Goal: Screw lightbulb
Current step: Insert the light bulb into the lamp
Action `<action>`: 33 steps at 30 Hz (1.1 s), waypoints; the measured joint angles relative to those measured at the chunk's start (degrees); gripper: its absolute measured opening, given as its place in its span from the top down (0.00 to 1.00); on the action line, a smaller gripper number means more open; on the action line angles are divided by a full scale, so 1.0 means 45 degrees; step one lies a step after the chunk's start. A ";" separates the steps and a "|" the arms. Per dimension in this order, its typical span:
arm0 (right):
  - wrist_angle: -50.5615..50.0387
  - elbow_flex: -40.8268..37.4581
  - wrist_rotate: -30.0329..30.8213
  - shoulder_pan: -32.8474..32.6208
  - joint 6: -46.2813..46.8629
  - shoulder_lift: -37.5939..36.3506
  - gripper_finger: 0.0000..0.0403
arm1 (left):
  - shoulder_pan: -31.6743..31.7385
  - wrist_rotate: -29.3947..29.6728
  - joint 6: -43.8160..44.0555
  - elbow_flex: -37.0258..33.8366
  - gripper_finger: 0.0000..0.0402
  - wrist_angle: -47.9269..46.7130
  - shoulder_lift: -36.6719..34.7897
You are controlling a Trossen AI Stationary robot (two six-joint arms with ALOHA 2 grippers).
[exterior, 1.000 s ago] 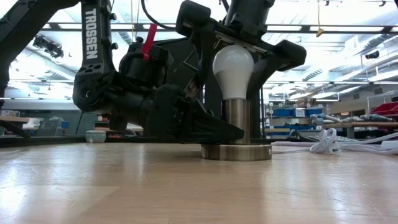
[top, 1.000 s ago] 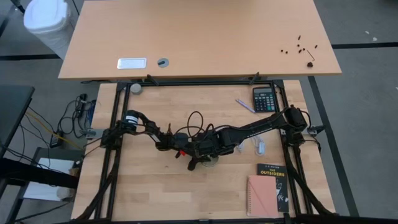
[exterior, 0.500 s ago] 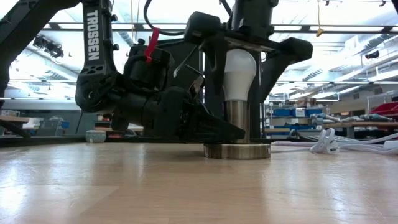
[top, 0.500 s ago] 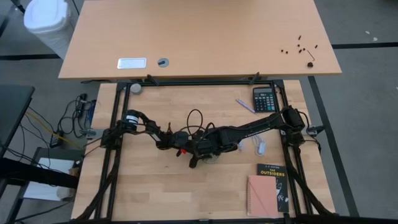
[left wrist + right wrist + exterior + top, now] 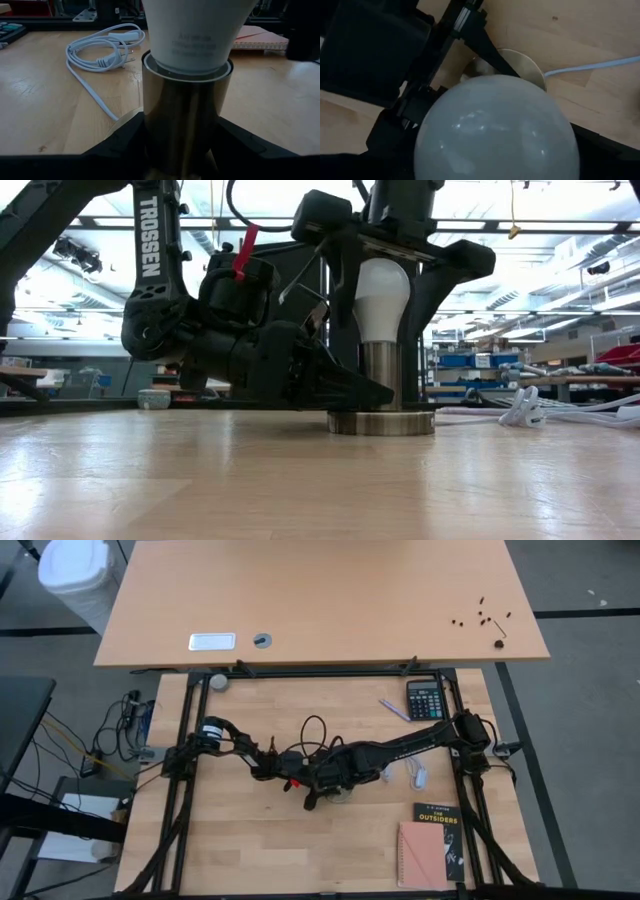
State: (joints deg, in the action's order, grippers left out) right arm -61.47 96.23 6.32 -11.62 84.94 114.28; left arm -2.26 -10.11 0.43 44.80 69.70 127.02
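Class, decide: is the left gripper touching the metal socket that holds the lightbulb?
Touching. In the left wrist view the left gripper has both dark fingers pressed against the sides of the metal socket, with the lightbulb seated on top.

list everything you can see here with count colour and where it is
white pear-shaped lightbulb: 1, white, upright in the socket
silvery metal socket: 1, round base on the wooden table, mid-table
white cord: 1, coiled beside the socket
black calculator: 1, far right corner
purple pen: 1, left of calculator
black paperback book: 1, near right
pink notebook: 1, overlapping the book
left gripper: 1, black, shut on the socket
right gripper: 1, black, open around the bulb from above
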 joint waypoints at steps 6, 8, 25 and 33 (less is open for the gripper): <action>-0.0053 0.0024 -0.0072 0.0150 -0.0474 -0.0250 0.15 | -0.0005 0.0005 -0.0010 0.0000 0.51 -0.0025 0.0000; -0.0060 0.0024 -0.0078 0.0201 -0.0557 -0.0380 0.15 | -0.0010 0.0010 -0.0010 0.0000 0.51 -0.0033 -0.0005; -0.0258 0.0039 -0.0906 0.0614 -0.3204 -0.0966 0.15 | -0.0015 0.0102 -0.0024 0.0000 0.51 -0.0060 -0.0005; -0.0250 0.0039 -0.1640 0.1060 -0.4928 -0.0966 0.15 | -0.0024 0.0261 -0.0015 0.0000 0.51 -0.0049 -0.0005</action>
State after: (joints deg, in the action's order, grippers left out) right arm -62.60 96.40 -1.06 -6.85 62.77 109.93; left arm -2.37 -8.93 0.36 44.80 69.48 127.00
